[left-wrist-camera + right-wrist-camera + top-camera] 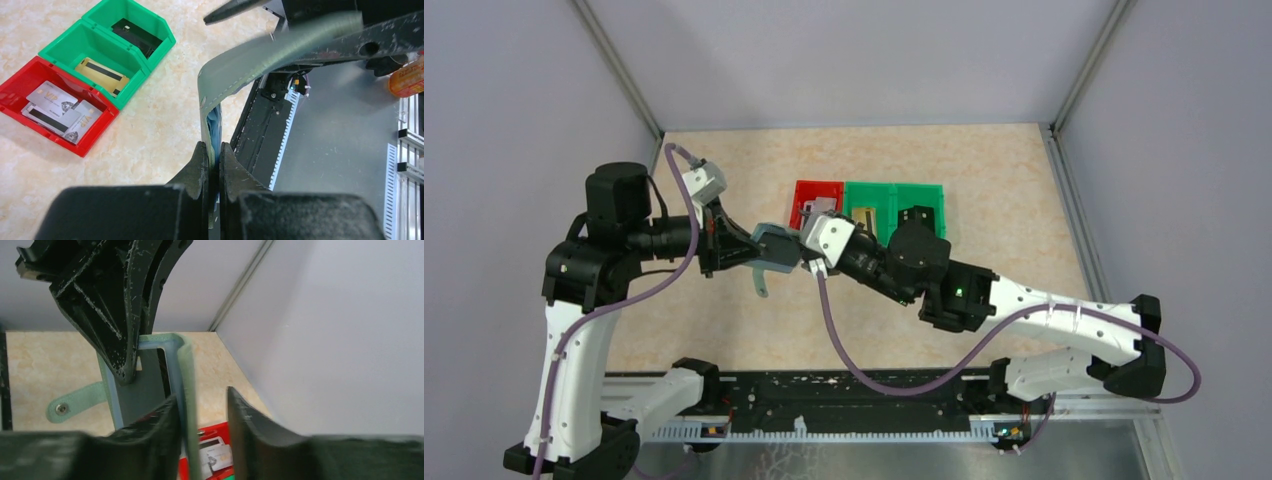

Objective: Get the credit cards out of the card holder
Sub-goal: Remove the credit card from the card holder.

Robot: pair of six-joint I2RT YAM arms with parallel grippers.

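The right gripper (201,396) fills the bottom of the view, its jaws standing apart. Between them runs one leaf of the card holder (182,370), a pale grey-green flap seen edge-on from the centre down to 6 o'clock. It lies against the finger at 7 o'clock and clear of the finger at 5 o'clock. The holder is spread open, showing a pale blue lining and a dark grey panel; whether that panel is a card cannot be told. Its closing tab (75,402), with a metal snap, sticks out toward 9 o'clock. From 11 o'clock the left gripper (127,372) reaches in, its tips pinched on the holder's other leaf. At 6 o'clock a red bin (215,431) holds silvery credit cards (217,457). The beige table (30,360) shows at 9 o'clock and a pale wall (325,315) at 3 o'clock.
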